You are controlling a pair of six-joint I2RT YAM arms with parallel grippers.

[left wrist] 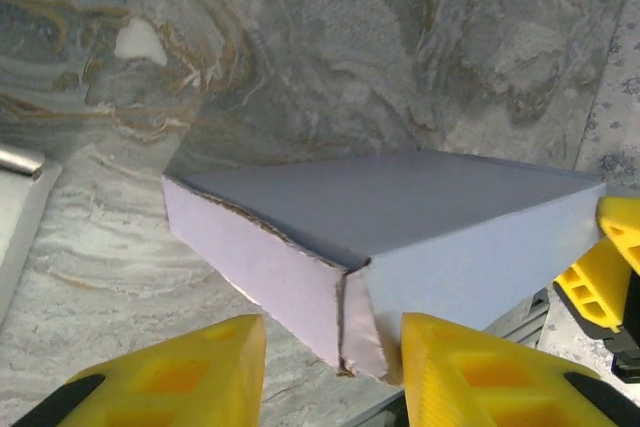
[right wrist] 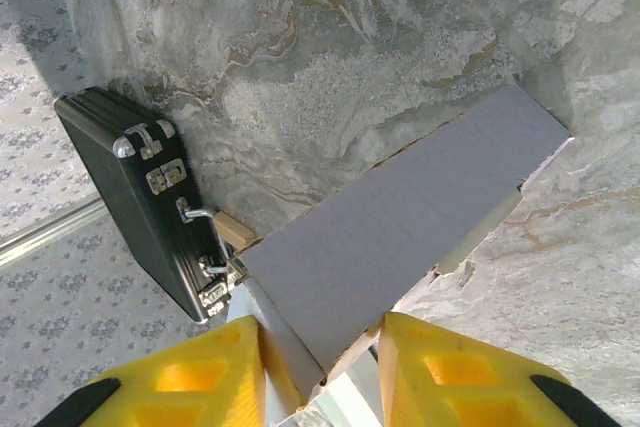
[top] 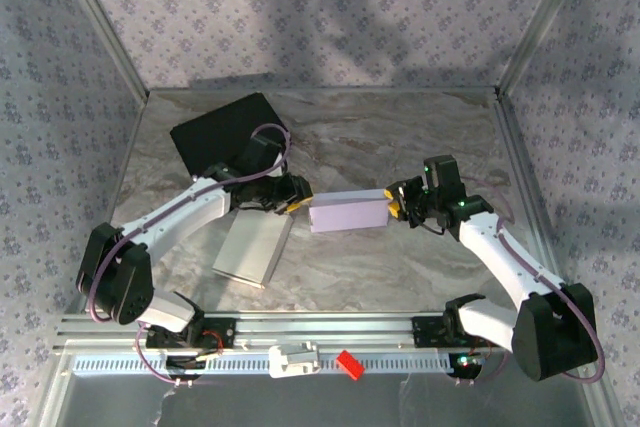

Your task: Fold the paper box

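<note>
The paper box (top: 348, 214) lies mid-way across the counter (top: 420, 142), between my arms. My left gripper (left wrist: 333, 347) stands open, straddling its ragged near corner. My right gripper (right wrist: 322, 347) looks closed on the opposite end, though contact is half hidden. I should press the corner seam squarely, bracing right, without crushing the walls.

The left arm (top: 185, 209) and right arm (top: 505, 257) have white shells on their long links and bulky black joint housings. Thin purple cables (top: 272, 131) loop between the joints. The left gripper (top: 297, 204) and right gripper (top: 396, 203) carry blocky yellow fingers (left wrist: 180, 372) with recessed pockets. Small green lights (top: 427, 160) glow on the right wrist.
</note>
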